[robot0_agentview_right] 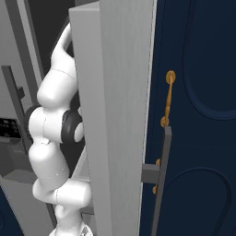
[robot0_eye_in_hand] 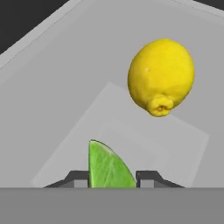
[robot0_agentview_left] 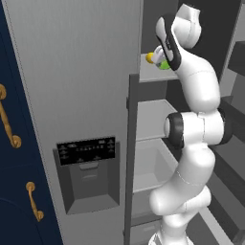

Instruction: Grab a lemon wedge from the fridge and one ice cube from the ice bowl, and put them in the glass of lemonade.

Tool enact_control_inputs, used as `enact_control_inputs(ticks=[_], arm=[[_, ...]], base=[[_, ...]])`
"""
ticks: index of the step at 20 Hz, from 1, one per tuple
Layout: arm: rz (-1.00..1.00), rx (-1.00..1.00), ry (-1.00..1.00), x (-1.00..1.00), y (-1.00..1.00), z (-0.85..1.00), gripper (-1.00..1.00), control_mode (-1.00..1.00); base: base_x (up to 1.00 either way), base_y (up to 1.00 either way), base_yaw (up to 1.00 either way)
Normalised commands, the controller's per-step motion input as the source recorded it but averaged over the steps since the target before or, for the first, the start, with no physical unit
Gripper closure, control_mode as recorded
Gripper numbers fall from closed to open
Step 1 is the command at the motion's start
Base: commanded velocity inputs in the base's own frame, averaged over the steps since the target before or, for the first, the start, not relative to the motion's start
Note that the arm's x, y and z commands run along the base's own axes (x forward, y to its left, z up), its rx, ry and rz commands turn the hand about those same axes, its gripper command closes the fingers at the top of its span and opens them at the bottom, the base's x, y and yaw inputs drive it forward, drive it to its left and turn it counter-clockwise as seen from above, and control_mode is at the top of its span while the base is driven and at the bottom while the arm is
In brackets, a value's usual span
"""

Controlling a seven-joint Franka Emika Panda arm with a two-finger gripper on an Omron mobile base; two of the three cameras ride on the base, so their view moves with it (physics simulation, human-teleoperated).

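I find the claw [robot0_eye_in_hand: 112, 181] clenched on the wedge [robot0_eye_in_hand: 108, 168] on the fridge [robot0_agentview_left: 72, 72] shelf [robot0_eye_in_hand: 57, 87] (a lemon [robot0_eye_in_hand: 161, 76] sits near). Risk: the narrow grip may let the wedge slip during withdrawal.

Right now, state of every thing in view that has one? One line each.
fridge: right door open, left door with the dispenser shut
lemon wedge: between the gripper's fingertips on the fridge shelf, not yet lifted
gripper: closed around the lemon wedge
yellow lemon: whole, resting on the same shelf, apart from the wedge
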Motion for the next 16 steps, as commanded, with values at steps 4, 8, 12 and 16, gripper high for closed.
enact_control_inputs(ticks=[4,8,12,16], arm=[[-0.1,0.0,0.06,-0.53,0.05,0.0,1.0,-1.0],[-0.23,0.0,0.0,-0.85,0.04,0.0,1.0,-1.0],[-0.3,0.0,0.03,-0.68,0.39,-0.02,1.0,-1.0],[-0.28,0.0,0.02,-0.81,0.39,-0.3,1.0,-1.0]], base=[[0.0,0.0,0.0],[0.0,0.0,0.0],[0.0,0.0,0.0],[0.0,0.0,0.0]])
